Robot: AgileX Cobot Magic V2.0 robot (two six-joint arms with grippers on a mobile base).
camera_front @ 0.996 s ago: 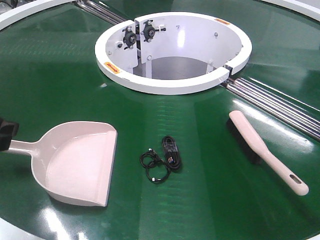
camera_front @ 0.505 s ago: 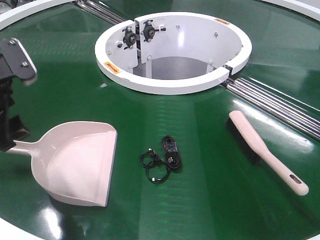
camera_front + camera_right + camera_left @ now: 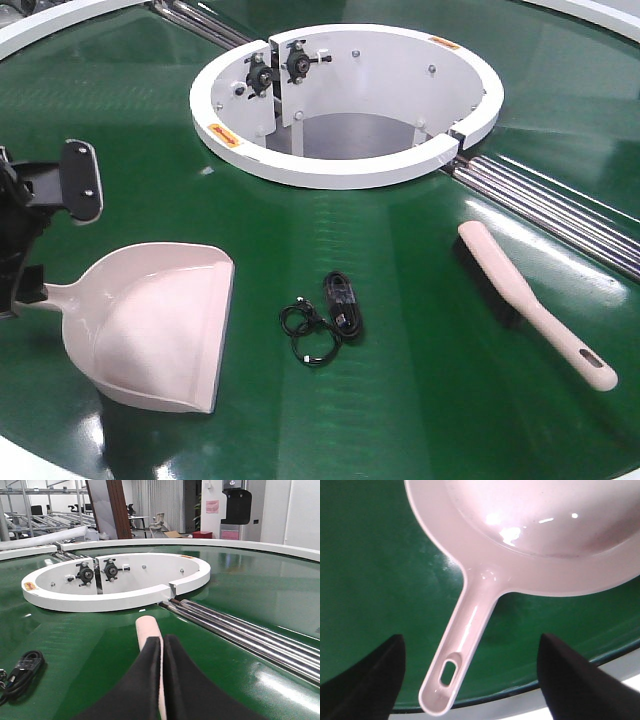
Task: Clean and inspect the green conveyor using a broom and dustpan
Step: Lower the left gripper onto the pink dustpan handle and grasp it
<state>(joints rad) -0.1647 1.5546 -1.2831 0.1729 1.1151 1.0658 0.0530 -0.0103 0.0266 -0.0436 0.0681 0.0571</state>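
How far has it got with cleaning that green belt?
Barely started. Nothing swept: the coiled black cables lie on the glossy green conveyor. In hand: nothing yet; the open left gripper is coming down to the handle of the pale pink plastic dustpan. To do: taking the pale black-bristled broom, sweeping, inspecting.

You had a pale pinkish-beige dustpan (image 3: 150,330), a matching black-bristled broom (image 3: 540,310), a glossy dark-green conveyor (image 3: 420,400), its white hub (image 3: 340,172) and black coiled cables (image 3: 342,305).

Far back, the bright room has white walls (image 3: 295,510) and long pale curtains (image 3: 160,497). Metal shelves (image 3: 45,502) stand on the left beside a tall brown post (image 3: 114,510). A chair (image 3: 159,520), a red box (image 3: 202,534) and a pink sign (image 3: 212,506) on the wall are near the back.
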